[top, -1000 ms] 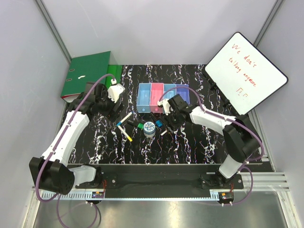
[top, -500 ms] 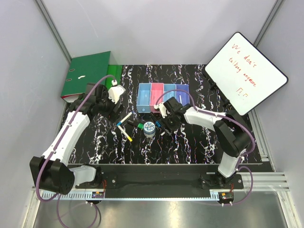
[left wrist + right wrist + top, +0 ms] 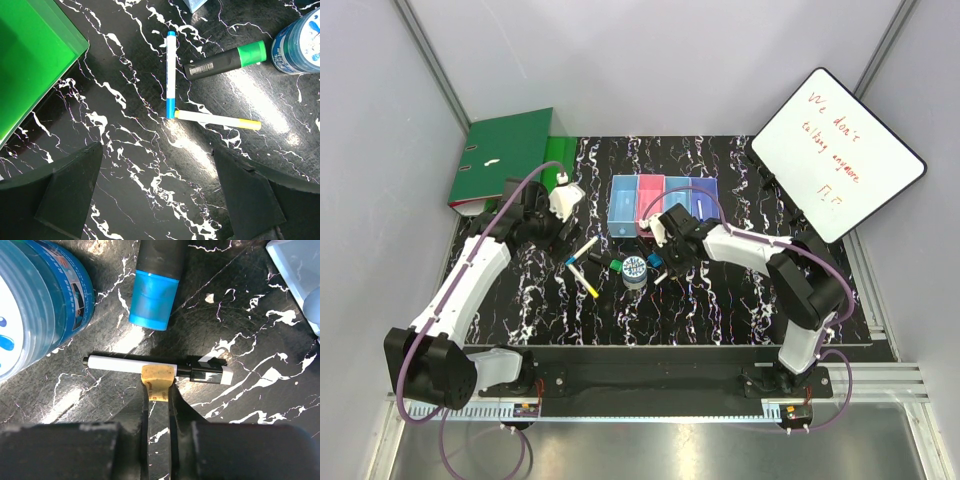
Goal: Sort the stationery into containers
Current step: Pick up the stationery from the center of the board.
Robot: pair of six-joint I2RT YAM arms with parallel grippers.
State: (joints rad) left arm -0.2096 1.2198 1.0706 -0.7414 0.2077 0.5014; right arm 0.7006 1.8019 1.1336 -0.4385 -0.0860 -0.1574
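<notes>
My right gripper is nearly closed over a white pen at frame centre. My left gripper hangs spread wide, low in frame, below a blue-capped marker.

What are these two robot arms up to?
They are sorting stationery into the bins. The right gripper is down at a white pen beside the round plastic tub. Its fingers are almost closed, but whether it grips the pen is unclear. The left gripper hovers open above a blue-capped marker and a yellow-capped marker lying loose on the table.
</notes>
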